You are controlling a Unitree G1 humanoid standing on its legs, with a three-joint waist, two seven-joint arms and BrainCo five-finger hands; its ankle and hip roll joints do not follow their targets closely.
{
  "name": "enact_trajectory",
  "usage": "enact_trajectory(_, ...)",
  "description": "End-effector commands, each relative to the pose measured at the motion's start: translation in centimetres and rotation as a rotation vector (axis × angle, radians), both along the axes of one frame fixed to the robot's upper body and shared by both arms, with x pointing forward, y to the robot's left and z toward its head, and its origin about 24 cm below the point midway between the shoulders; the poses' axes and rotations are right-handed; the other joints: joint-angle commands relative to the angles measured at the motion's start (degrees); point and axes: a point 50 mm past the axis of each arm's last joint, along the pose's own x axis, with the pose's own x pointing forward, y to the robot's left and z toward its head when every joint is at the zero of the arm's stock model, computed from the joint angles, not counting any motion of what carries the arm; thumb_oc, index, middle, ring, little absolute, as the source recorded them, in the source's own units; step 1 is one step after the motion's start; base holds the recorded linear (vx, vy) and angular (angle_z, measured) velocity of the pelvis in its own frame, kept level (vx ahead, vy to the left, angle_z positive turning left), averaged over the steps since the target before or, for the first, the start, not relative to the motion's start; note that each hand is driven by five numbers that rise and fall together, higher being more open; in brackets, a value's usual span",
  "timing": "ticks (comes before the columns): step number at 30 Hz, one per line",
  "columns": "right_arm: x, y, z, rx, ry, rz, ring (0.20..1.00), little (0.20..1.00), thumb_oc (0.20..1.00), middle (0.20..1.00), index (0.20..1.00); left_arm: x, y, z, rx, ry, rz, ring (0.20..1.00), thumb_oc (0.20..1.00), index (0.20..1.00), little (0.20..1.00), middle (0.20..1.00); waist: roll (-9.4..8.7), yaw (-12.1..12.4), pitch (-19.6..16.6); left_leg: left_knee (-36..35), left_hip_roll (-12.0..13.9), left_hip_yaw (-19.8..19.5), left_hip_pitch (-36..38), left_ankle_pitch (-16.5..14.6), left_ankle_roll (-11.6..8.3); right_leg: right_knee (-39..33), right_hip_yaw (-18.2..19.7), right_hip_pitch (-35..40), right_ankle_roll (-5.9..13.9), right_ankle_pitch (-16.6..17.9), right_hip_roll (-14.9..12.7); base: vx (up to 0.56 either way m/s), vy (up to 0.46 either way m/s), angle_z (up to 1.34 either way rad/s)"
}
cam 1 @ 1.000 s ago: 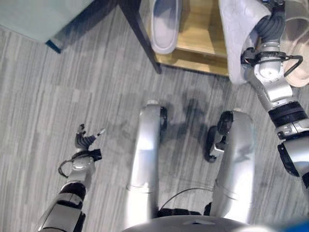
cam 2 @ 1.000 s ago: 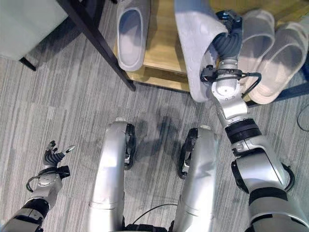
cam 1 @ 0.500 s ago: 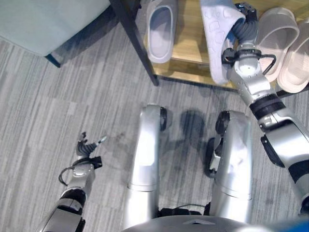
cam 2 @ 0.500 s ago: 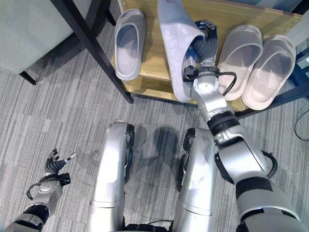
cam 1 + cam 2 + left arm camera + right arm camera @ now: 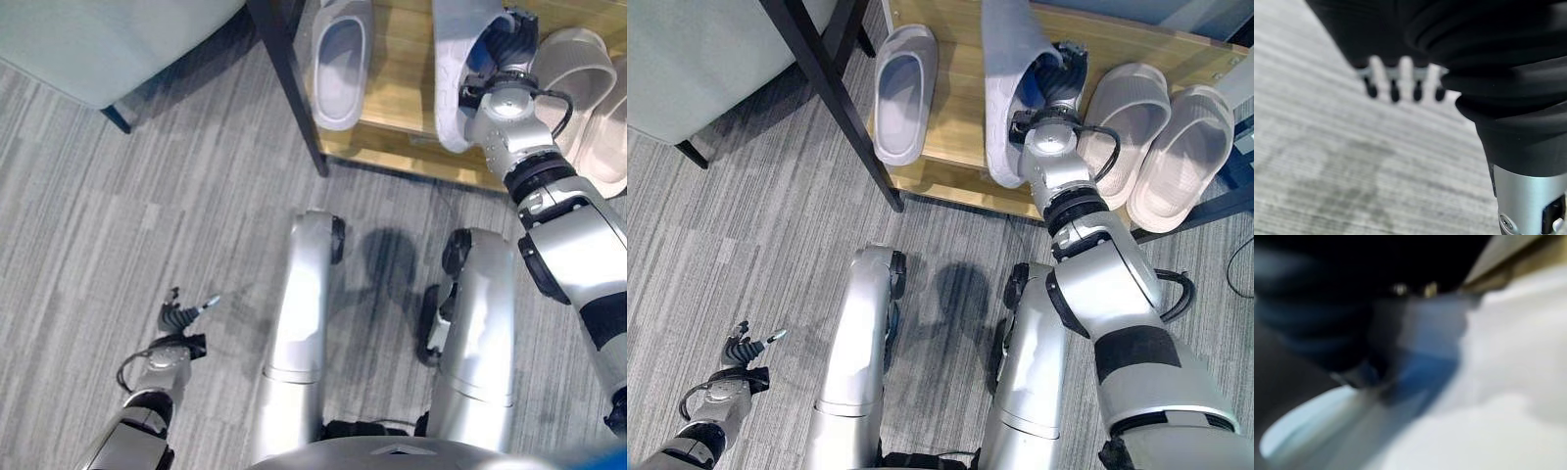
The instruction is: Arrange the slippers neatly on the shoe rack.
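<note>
Working left to right, your left hand hangs low over the grey floor, well away from the rack, its fingers loosely spread and holding nothing; it has no part in this step.

On the shoe rack, a grey slipper already lies flat at the left end of the wooden shelf. Next to it is the slipper you are carrying, the held slipper: it stands tipped on its edge over the shelf, sole facing left, heel end at the front lip. Your right hand is pushed into its opening, and its fingers are hidden inside, so you cannot tell from here how they are set on it. To the right, the beige pair sits side by side and looks settled.

So three slippers seem placed, and the fourth is over its slot but not yet flat. My read is that you must roll it down onto its sole beside its grey mate, square it up, then draw the hand out.

Compared with a second ago, the slipper has come further in over the shelf and lower, and your right arm reaches deeper; the head camera has shifted too, so part of that change is the view. The left hand is much as it was.
</note>
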Motion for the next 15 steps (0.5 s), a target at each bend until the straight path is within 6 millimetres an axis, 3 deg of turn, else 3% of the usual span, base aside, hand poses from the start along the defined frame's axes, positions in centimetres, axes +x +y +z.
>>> enact_trajectory(1, -0.9, 1.7, 5.3, -0.043, -0.178, 0.027, 0.200, 0.200, 0.200, 0.200, 0.200, -0.8, -0.8, -0.6, 0.027, 0.029, -0.076, 1.000, 1.000, 1.000, 1.000, 1.000, 0.87, 3.00, 1.67, 1.56, 0.52, 0.36, 4.06, -7.74, 4.66, -2.67, 4.08, 0.92, -3.28, 4.99, -0.89, 0.00, 0.041, -0.01)
enact_trajectory(9, -0.6, 1.9, 4.5, 0.004, -0.148, -0.017, 0.200, 0.200, 0.200, 0.200, 0.200, -0.7, -1.5, -0.9, 0.037, 0.038, -0.106, 1.000, 1.000, 1.000, 1.000, 1.000, 0.99, 4.10, 1.67, 2.07, 0.88, 0.37, 4.06, -8.40, 5.00, -2.96, 3.61, 0.92, -3.28, 5.41, -1.06, 0.00, 0.025, 0.00)
enact_trajectory(10, -0.5, 1.9, 4.4, 0.014, -0.141, -0.018, 0.369, 0.369, 0.369, 0.369, 0.369, -0.7, -1.7, -0.9, 0.038, 0.042, -0.114, 1.000, 1.000, 1.000, 1.000, 1.000, 1.01, 4.13, 1.67, 2.28, 0.93, 0.41, 4.06, -8.48, 5.02, -2.88, 3.67, 0.92, -3.27, 5.43, -1.02, 0.01, 0.035, -0.03)
enact_trajectory(11, -0.4, 1.8, 4.1, 0.033, -0.131, -0.021, 0.645, 0.645, 0.645, 0.645, 0.645, -0.8, -1.8, -1.1, 0.034, 0.047, -0.120, 1.000, 1.000, 1.000, 1.000, 1.000, 1.07, 4.13, 1.67, 2.32, 1.05, 0.51, 4.06, -8.54, 5.03, -2.85, 3.64, 0.92, -3.23, 5.41, -1.06, 0.00, 0.000, 0.00)
enact_trajectory(12, -0.4, 1.8, 4.1, 0.033, -0.131, -0.021, 1.000, 1.000, 1.000, 1.000, 1.000, -0.8, -1.8, -1.1, 0.034, 0.047, -0.120, 1.000, 1.000, 1.000, 1.000, 1.000, 1.07, 4.13, 1.67, 2.32, 1.05, 0.51, 4.06, -8.54, 5.04, -2.85, 3.64, 0.92, -3.23, 5.41, -1.06, 0.00, 0.000, 0.00)
enact_trajectory(15, -0.2, 2.3, 3.9, 0.114, -0.111, 0.004, 1.000, 1.000, 1.000, 1.000, 1.000, -1.2, -1.6, -1.5, 0.049, 0.085, -0.113, 1.000, 1.000, 1.000, 1.000, 1.000, 1.12, 3.97, 1.67, 2.72, 1.22, 0.66, 4.06, -8.66, 5.03, -2.54, 3.59, 0.92, -3.31, 5.18, -0.95, 0.00, 0.036, -0.02)
